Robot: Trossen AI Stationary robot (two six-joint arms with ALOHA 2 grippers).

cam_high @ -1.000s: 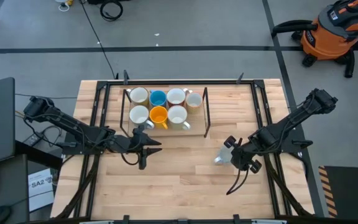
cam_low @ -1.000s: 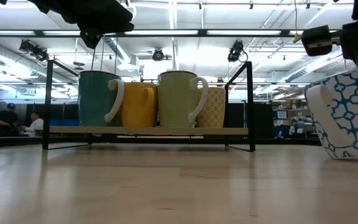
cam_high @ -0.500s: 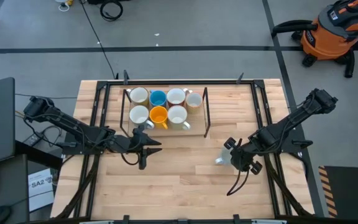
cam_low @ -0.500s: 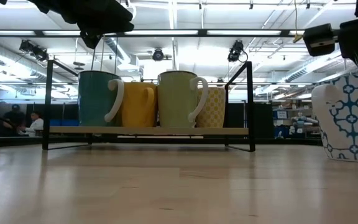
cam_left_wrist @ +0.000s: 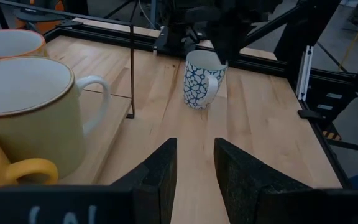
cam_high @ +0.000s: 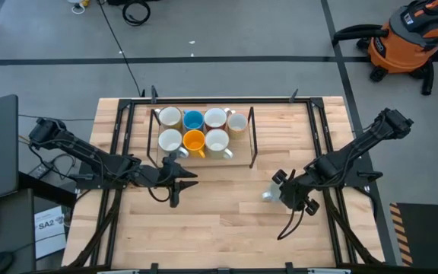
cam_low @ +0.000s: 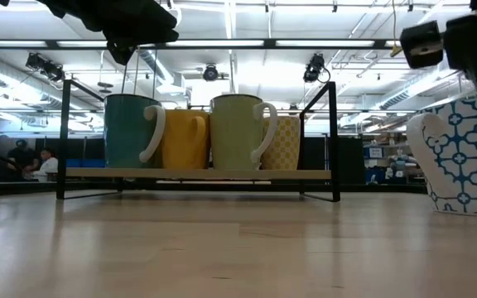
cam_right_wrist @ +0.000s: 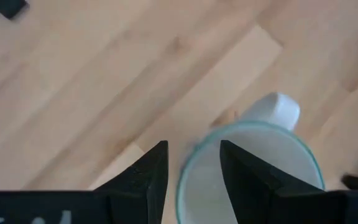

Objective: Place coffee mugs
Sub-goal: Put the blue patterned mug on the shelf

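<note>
Right now the patterned mug [cam_left_wrist: 201, 79] stands upright on the bare table [cam_high: 219, 221], right of centre and nearer than the rack [cam_high: 252, 138]. It is white with a blue lattice of cross-like shapes, a plain white handle and a pale inside. The right gripper [cam_high: 286, 190] is over it from above, fingers [cam_right_wrist: 146, 175] straddling the rim, one outside the wall and one inside the mouth, with a narrow gap between them; whether they actually pinch the wall, I cannot tell. In the low view the mug [cam_low: 464, 157] sits flat on the wood at the right edge with the gripper [cam_low: 458, 41] above it. The other mugs fill the rack at the far middle of the table: a white one [cam_high: 169, 116], a blue one [cam_high: 193, 119], another white [cam_high: 215, 117] and a cream one [cam_high: 236, 122] in the far row, then white [cam_high: 170, 141], orange-yellow [cam_high: 194, 141] and white [cam_high: 217, 141] in the near row. The left gripper [cam_high: 179, 176] waits just near of the rack's left end, fingers [cam_left_wrist: 157, 180] slightly apart and holding nothing.
</note>
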